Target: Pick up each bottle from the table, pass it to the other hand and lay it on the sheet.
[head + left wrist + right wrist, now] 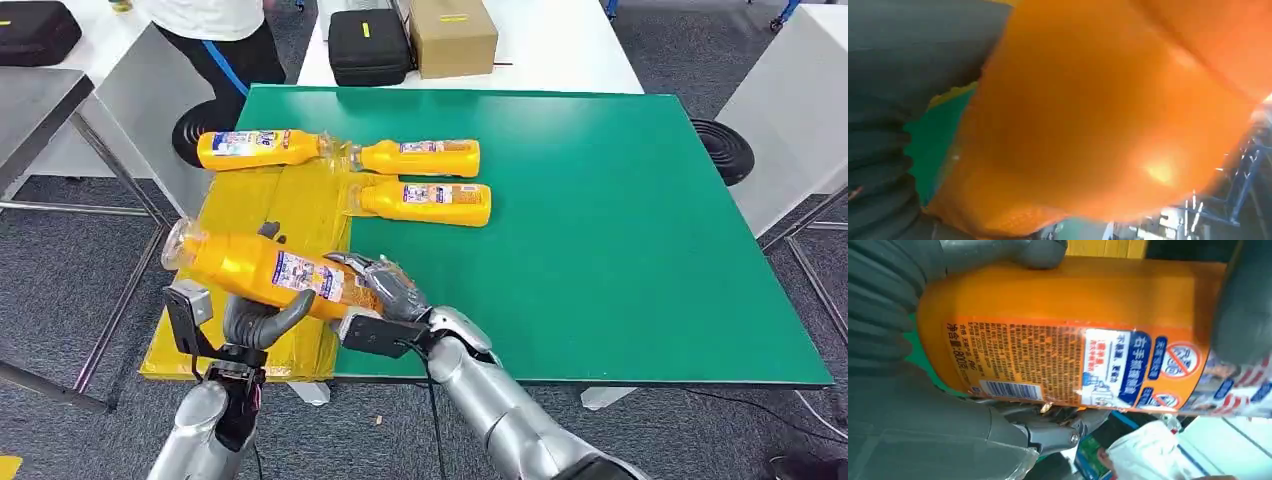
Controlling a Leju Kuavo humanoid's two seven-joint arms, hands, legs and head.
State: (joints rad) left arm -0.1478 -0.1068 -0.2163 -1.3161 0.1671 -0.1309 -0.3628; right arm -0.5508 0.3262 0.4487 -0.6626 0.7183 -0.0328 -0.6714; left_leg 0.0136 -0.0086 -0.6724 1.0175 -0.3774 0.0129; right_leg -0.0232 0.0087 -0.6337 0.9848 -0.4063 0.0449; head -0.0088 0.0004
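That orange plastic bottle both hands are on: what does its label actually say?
"净含量" and "800": on the back label of the held orange plastic bottle, beside the barcode.
Fine print, blue panel characters: too blurred to read.
Labels on the three lying orange bottles: too small.

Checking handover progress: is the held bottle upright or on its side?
On its side. The bottle lies roughly level above the yellow sheet, the left hand under its middle, the right hand at its base.
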